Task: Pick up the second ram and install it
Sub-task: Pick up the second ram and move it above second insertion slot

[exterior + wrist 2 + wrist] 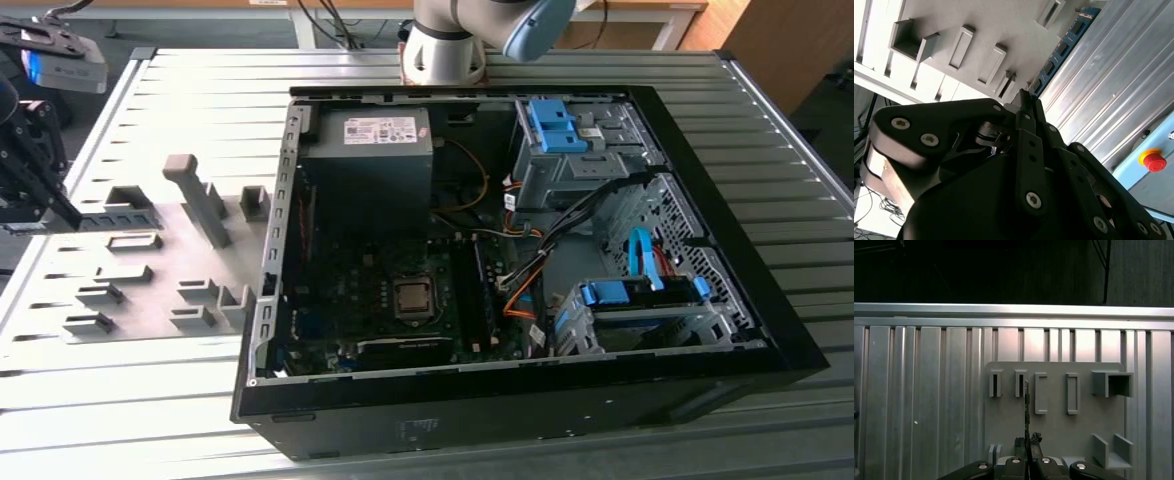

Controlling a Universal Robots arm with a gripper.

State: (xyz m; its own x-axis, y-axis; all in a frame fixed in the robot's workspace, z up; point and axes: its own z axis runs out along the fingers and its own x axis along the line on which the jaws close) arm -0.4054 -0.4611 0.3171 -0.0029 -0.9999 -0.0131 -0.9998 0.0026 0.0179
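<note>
Claw (pixel 1027 441) pinched on ram (pixel 1026 402), pressed against the strip's flat faces. Edge-on in first wrist view, blue-green face in second wrist view. Held over holder plate (pixel 147 255) by the tabletop (pixel 200 80) edge at the exterior view's left, well apart from case (pixel 534 400). The tip is clear of the blocks (pixel 1041 392). Judged best: firm pinch, stick kept straight, lift plumb off the plate, no snagging on blocks, no twist in grip.
</note>
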